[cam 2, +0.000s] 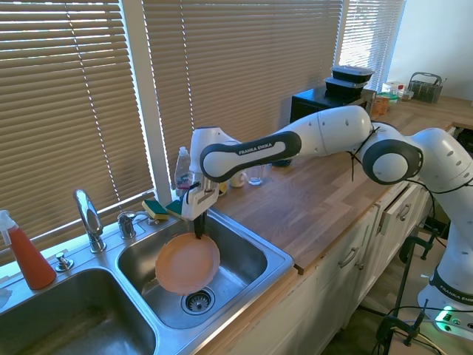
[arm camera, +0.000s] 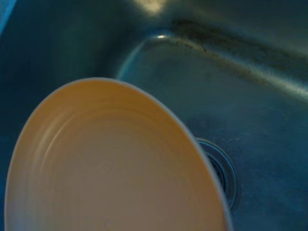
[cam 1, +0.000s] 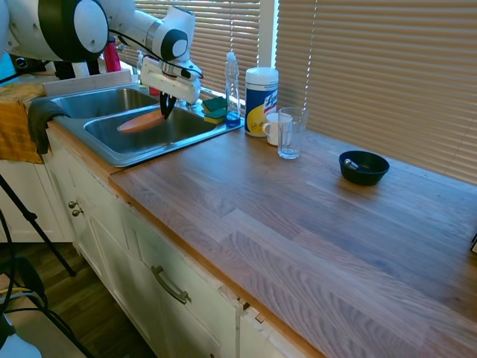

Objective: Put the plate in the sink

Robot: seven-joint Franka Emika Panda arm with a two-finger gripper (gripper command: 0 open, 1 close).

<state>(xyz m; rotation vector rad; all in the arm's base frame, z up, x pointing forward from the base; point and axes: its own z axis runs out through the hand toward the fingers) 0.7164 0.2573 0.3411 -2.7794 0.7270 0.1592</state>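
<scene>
Sink [cam 2: 275, 260]: a steel sink with 2 basins, in the lower left of the second outside view. A tall curved faucet [cam 2: 88, 216] stands behind it.
Arm: the white arm reaches in from the right of the second outside view and bends down over the near basin. Its wrist points down at a slight tilt.
Plate [cam 2: 187, 263]: the orange plate hangs tilted inside the near basin, low over the drain [cam 2: 197, 300]. I judge that it does not rest on the bottom yet. In the wrist view the plate [arm camera: 110, 168] fills the lower left and the drain [arm camera: 222, 169] peeks out beside it.
Gripper [cam 2: 198, 235]: its 2 dark fingers are pinched tight on the plate's top rim.
Risk 1: if the fingers let go now, the plate could drop, bang on the steel and maybe chip, because it looks to be in the air.
Risk 2: only a thin bit of rim is held, so the tilted plate could slip or swing.
Risk 3: going down too fast could jam the low edge into the basin floor.
Nearby: 2 sponges [cam 2: 168, 208] and a soap bottle [cam 2: 185, 174] sit behind the basin, close to the wrist.
</scene>
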